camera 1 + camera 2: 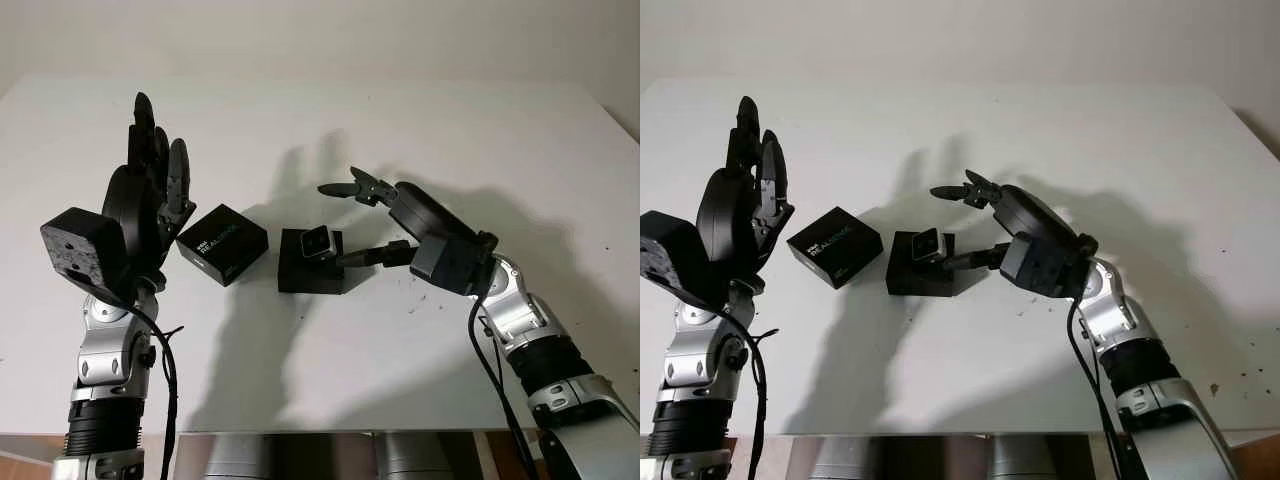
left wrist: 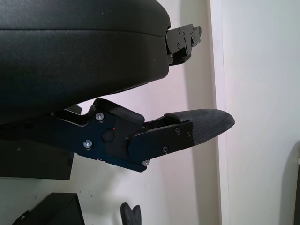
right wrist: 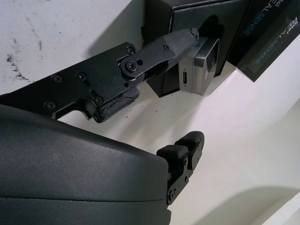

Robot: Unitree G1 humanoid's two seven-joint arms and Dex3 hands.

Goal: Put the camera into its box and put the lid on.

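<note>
The small, rigid camera (image 1: 317,242) sits on its box (image 1: 310,262) on the counter (image 1: 400,130); lens glass looks fragile, so hold its metal ends. Right hand (image 1: 372,215) open beside it, one finger touching; left hand (image 1: 150,180) open, raised by the lid (image 1: 222,243)

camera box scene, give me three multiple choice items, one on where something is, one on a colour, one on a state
1. Where does the lid lie?
A. on the table beside the box, toward the left hand
B. on top of the box
C. in the right hand

2. What colour is the box?
A. white
B. black
C. red

3. What state is the left hand in?
A. shut on the lid
B. shut on the camera
C. open, raised over the table

Answers: 1 A, the lid lies apart from the box. 2 B, the box is black with the silver camera at it, where one of the right hand fingers reaches. 3 C, it holds nothing.
</note>
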